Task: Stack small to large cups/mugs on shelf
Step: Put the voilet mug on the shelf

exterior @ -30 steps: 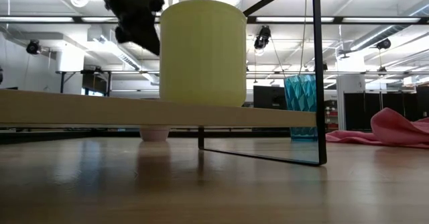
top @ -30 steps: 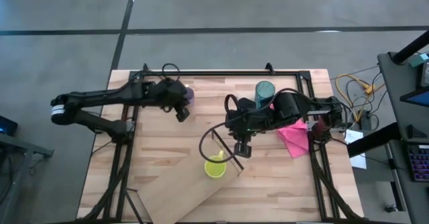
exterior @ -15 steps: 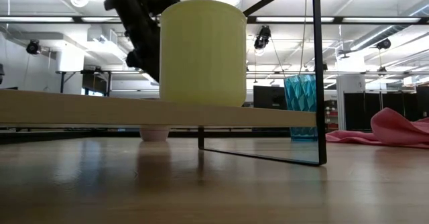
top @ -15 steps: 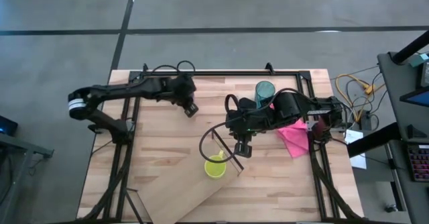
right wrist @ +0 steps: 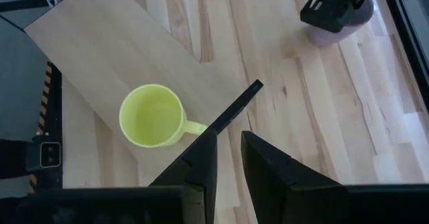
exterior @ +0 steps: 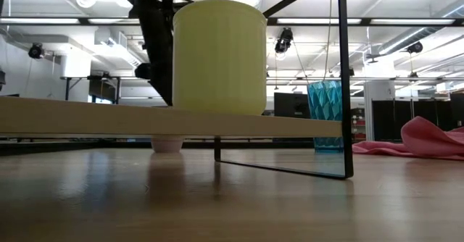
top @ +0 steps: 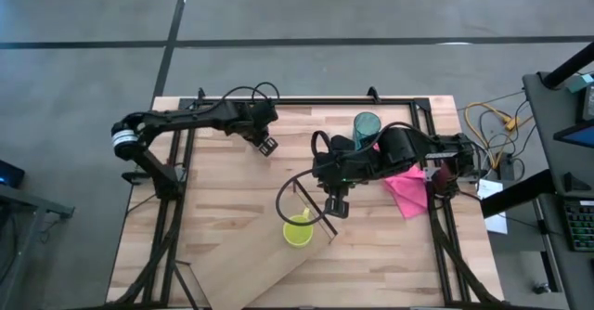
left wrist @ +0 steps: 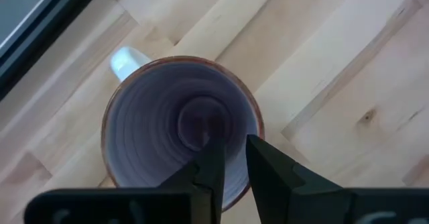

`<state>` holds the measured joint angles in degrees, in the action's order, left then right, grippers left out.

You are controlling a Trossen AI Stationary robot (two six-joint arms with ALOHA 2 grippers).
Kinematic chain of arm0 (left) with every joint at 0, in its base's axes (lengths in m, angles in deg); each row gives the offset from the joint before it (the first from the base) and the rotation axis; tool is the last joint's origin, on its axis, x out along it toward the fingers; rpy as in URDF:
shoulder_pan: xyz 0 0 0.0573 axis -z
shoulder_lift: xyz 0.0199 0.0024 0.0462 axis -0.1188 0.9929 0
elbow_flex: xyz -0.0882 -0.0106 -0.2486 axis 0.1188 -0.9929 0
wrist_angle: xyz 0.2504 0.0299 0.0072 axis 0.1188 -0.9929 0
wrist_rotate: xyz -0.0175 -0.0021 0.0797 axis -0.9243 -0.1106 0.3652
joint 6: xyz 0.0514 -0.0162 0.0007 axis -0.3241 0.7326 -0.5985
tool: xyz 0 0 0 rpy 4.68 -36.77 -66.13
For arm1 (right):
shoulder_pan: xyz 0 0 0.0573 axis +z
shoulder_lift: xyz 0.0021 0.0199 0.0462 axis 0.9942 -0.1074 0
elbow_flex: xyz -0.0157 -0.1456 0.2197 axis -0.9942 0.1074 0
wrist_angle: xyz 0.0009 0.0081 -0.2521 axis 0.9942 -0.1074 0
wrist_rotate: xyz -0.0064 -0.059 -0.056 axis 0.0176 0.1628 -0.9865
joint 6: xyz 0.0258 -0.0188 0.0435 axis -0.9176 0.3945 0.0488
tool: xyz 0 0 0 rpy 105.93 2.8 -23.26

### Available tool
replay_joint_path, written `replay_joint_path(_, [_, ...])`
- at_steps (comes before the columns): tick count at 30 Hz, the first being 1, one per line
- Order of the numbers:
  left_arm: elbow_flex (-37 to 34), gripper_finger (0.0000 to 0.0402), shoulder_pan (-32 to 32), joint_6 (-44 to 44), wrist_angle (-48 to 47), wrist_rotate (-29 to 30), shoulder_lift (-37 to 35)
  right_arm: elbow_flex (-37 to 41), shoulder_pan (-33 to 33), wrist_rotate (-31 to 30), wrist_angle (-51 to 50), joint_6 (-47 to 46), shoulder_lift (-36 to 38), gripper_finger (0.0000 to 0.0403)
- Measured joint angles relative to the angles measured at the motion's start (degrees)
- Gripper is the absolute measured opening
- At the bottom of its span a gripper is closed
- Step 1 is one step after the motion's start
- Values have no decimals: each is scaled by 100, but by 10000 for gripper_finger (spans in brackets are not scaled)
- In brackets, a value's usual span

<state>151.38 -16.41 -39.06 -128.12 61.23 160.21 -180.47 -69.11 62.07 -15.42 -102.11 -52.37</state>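
Note:
The purple mug point(left wrist: 167, 130) stands upright on the tabletop near the far edge, and its pale base point(exterior: 167, 145) shows under the shelf board. My left gripper point(left wrist: 236, 143) is over it from above, slightly open and not gripping it, and it also shows in the right wrist view point(right wrist: 333, 6). The yellow mug point(top: 298, 231) stands on the light-wood shelf board point(top: 278, 273) beside the dark frame upright point(top: 311, 203). My right gripper point(top: 336, 205) hovers over that frame end, slightly open and touching nothing. The teal tumbler point(top: 367, 126) stands on the table behind the right arm. My left gripper holds nothing, with both fingers above the purple mug. The fingers come from above, pointing down. The mug is upright with its base on the table.
A pink cloth point(top: 406, 189) lies on the table under the right arm, near the right edge. A black metal frame point(top: 306, 99) runs along the far and side edges of the table. Bare wood point(top: 223, 208) lies between the purple mug and the shelf.
My left gripper has moved toward the table's right and slightly toward the far edge, coming over the purple mug and lowering behind the yellow mug in the low view. The purple mug's base has stayed in place. The right arm has kept still.

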Motion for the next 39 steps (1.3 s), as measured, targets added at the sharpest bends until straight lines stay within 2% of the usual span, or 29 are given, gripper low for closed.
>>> replay_joint_path(16, [422, 48, -4, -13, 32, -34, 3, 0, -2, -3, -13, 106, 0, 61])
replay_joint_path(24, [317, 48, -6, 7, -12, -306, 0, 0, -2, -3, -13, 106, 0, 63])
replay_joint_path(39, [162, 48, -6, 142, -16, -308, 44, 0, 0, -3, -10, 16, 0, 61])
